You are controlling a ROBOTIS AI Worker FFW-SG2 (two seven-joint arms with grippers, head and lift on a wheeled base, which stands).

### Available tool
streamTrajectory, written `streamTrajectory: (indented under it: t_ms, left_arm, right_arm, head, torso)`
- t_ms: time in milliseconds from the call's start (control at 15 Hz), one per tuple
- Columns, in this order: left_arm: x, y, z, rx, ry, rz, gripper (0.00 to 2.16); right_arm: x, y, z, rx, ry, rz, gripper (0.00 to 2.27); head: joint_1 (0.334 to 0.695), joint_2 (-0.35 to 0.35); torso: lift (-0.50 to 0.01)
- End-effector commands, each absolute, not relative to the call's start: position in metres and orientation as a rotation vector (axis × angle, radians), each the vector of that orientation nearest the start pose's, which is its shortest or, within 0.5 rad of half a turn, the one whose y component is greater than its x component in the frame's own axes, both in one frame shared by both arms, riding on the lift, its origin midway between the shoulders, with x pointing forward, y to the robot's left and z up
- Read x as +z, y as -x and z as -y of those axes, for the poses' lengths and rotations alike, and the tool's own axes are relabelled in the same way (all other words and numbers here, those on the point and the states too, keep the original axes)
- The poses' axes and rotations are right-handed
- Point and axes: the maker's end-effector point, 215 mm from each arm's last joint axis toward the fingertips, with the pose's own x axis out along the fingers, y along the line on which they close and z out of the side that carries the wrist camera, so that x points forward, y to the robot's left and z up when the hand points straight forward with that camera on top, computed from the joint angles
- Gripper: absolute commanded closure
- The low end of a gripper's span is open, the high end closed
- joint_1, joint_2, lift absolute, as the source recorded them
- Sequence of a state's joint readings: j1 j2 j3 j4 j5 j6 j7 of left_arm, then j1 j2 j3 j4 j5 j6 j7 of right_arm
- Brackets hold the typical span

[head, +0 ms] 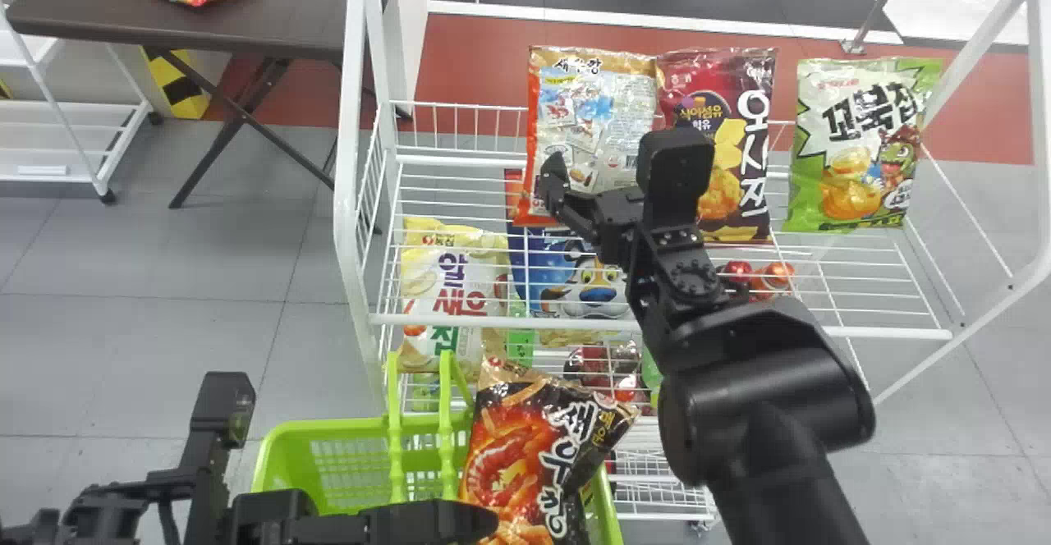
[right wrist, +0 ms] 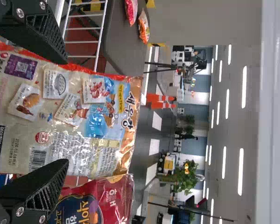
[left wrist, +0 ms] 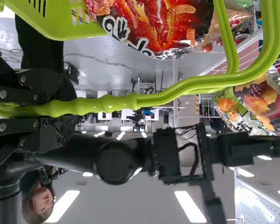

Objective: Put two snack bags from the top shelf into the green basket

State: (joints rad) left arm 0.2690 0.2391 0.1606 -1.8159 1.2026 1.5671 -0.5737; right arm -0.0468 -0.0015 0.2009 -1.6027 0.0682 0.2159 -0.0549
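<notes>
We see a shiny, pale snack bag [head: 591, 110] with orange edging and printed lettering, upright on the top shelf [head: 493, 322], well apart from its left edge, beside a maroon bag [head: 739, 77]. Our right hand [head: 616, 167] is wide open at the pale one. Our left hand [head: 484, 522] is closed around the green basket [head: 328, 426]'s handles; a black-and-orange bag [head: 525, 446] leans inside.

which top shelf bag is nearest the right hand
The leftmost, pale snack bag, within the open right hand; red bag and green bag stand farther right.
</notes>
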Motion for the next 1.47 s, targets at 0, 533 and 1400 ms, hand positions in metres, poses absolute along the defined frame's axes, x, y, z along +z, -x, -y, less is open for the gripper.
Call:
streamTrajectory:
  t_ms: [0, 533, 1400]
  left_arm:
    - [-0.395, -0.241, -0.056, -1.092, 1.201, -1.168, 2.14]
    - [-0.397, -0.244, -0.057, -1.091, 1.2, -1.172, 2.14]
    - [-0.4, -0.252, -0.061, -1.084, 1.218, -1.176, 2.14]
  right_arm:
    - [-0.369, -0.634, 0.128, 0.135, 0.116, -0.128, 0.05]
    - [-0.402, -0.661, 0.11, 0.251, 0.142, -0.222, 1.73]
    - [-0.343, -0.555, 0.101, 0.249, 0.164, -0.077, 2.24]
  head:
    - [0.695, -0.095]
    - [0.695, -0.075]
    - [0.695, -0.048]
  torso:
    - [0.0]
    - [0.0]
    - [0.0]
